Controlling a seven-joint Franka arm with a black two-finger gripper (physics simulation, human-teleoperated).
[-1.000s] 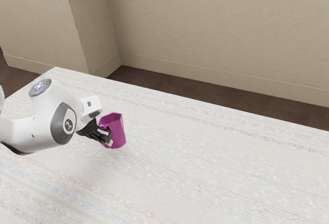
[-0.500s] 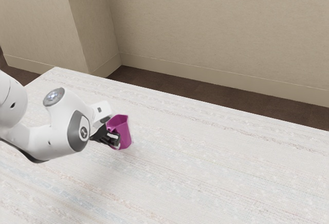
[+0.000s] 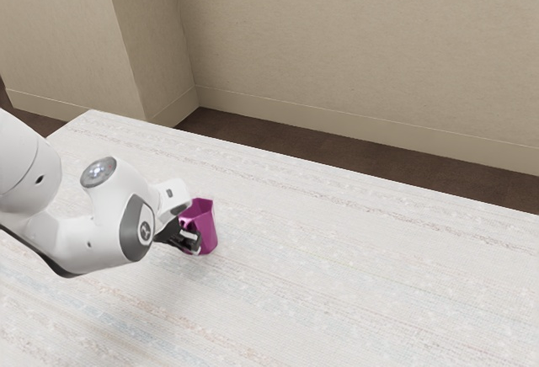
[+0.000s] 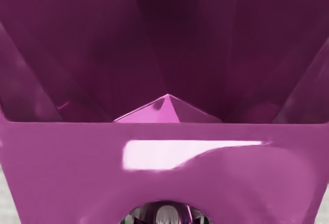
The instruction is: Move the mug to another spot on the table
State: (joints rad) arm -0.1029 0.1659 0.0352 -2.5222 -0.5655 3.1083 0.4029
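Note:
A magenta faceted mug is at the left part of the pale table in the exterior view, tilted slightly and low over or touching the surface. My black gripper is shut on the mug's near side, with the white arm coming in from the exterior view's left. In the wrist view the mug is right under my hand, its dark inside and glossy rim facing the camera.
The table's far edge runs diagonally from the exterior view's left to its right, with dark floor and beige walls behind. A wall corner pillar stands at the back left. Wide tabletop stretches to the right of the mug.
My arm has carried the mug a little to the exterior view's right and downward toward the table, from raised to near the surface. The grip has stayed the same.

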